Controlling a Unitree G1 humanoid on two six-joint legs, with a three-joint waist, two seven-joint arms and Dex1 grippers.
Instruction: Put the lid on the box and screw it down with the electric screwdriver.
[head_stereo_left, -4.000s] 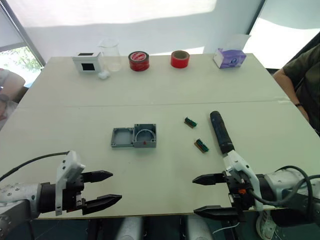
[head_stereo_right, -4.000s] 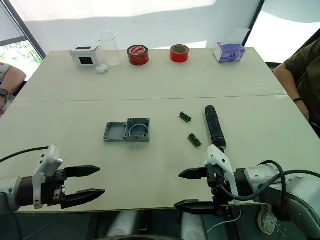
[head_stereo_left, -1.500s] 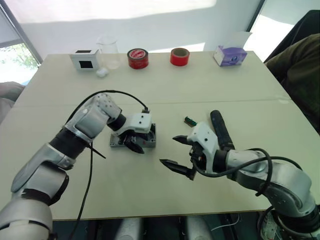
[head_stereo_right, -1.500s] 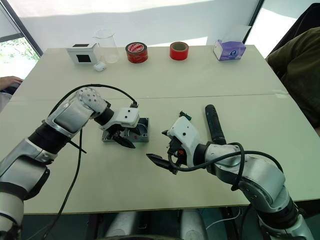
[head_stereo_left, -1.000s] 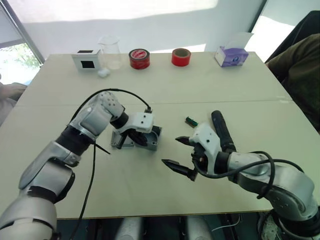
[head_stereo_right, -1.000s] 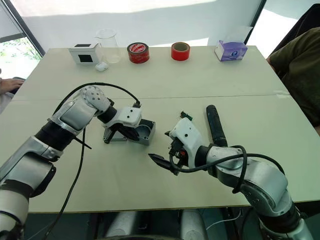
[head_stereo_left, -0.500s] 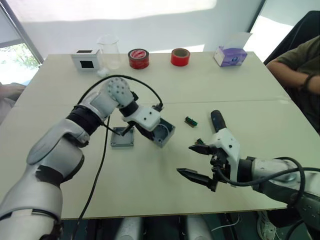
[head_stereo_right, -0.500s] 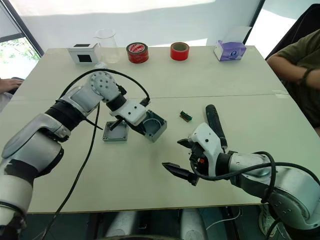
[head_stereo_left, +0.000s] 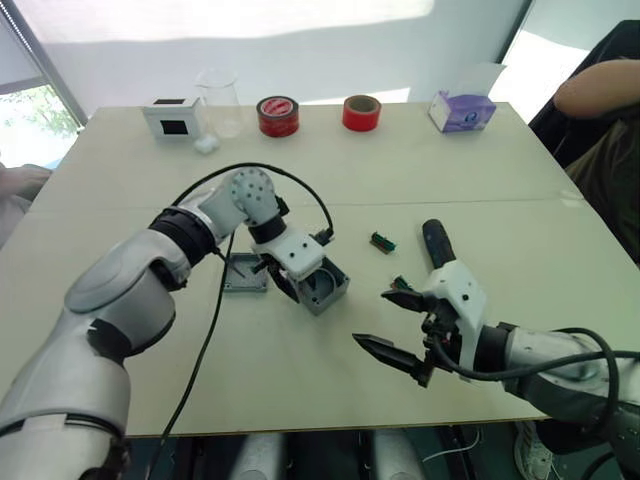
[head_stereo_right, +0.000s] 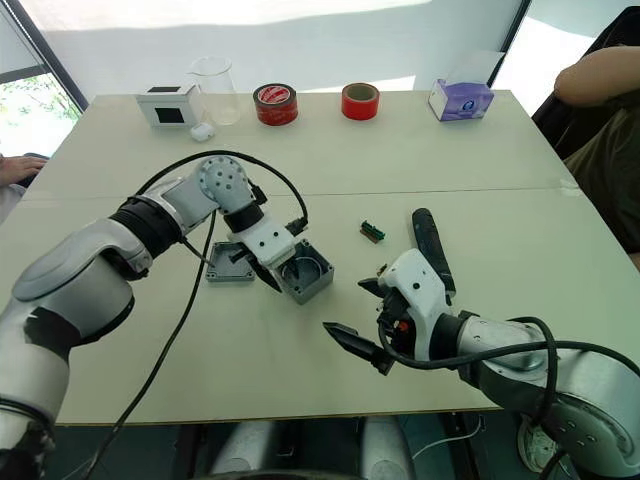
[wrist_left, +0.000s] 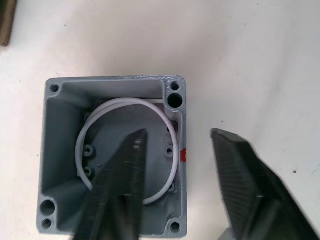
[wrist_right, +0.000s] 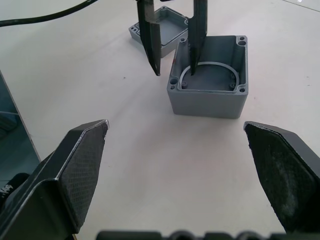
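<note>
The open grey box (head_stereo_left: 325, 290) stands upright on the table, just right of the flat grey lid (head_stereo_left: 243, 273). My left gripper (head_stereo_left: 285, 285) is open and points down at the box's wall with the red mark. In the left wrist view one finger (wrist_left: 120, 190) is inside the box (wrist_left: 115, 95) and the other is outside it, neither touching that wall. My right gripper (head_stereo_left: 371, 318) hovers open, a little right of the box and nearer the table's front edge. The black electric screwdriver (head_stereo_left: 437, 247) lies just behind my right gripper.
Two small green parts (head_stereo_left: 381, 242) lie between the box and the screwdriver. Along the far edge stand a white box with a black window (head_stereo_left: 171, 119), a clear beaker (head_stereo_left: 220, 100), two red tape rolls (head_stereo_left: 279, 117) and a purple tissue box (head_stereo_left: 462, 110). A person's arm (head_stereo_left: 600, 85) is at the right.
The box, held tilted in my left gripper about a second ago, now rests flat further right of the lid. The left gripper's fingers have parted. My right gripper has barely moved.
</note>
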